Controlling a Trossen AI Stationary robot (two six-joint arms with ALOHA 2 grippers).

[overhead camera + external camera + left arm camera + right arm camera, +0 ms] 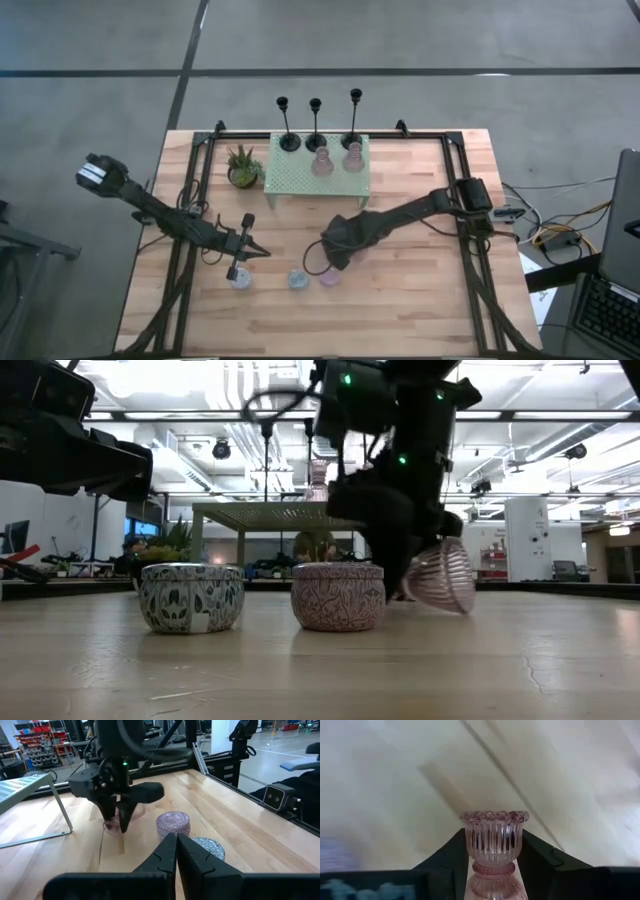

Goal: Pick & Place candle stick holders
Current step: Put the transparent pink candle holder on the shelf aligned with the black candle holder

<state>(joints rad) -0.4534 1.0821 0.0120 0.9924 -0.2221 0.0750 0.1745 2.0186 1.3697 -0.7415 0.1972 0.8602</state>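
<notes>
Right gripper (492, 865): closed on pink ribbed glass holder (493, 840), one finger on each side of narrow waist, just below ribbed cup. In low view, same holder (440, 575) tilted, mouth turned sideways, lowest edge close above or just touching table (320, 670); contact cannot be confirmed.

Handling judgement: glass, therefore rigid, brittle, smooth and probably slippery against hard finger pads. Small and probably light, so moderate clamping force sufficient; excess force risks cracking thin ribbed wall. Vertical ribs give some bite against rotation. Narrow waist above foot offers a secure grip zone. Avoid pinching beaded rim: thinnest, most chip-prone part. Set down slowly and upright; tilted landing likely to tip or knock glass on wood.

Relative to right gripper: lavender tin holder (338, 597) just beside it, pale blue tin holder (191, 598) beyond that, both standing on table. Mint-green shelf (318, 168) well behind, carrying two more pink glass holders (337, 160) and three black candlesticks (316, 125) along its far edge. Tins appear stiff and stable, wide-based; grasp across diameter at side wall.

Left gripper (176, 851): fingers pressed together, holding nothing, hovering near the tins and pointing toward right gripper.
</notes>
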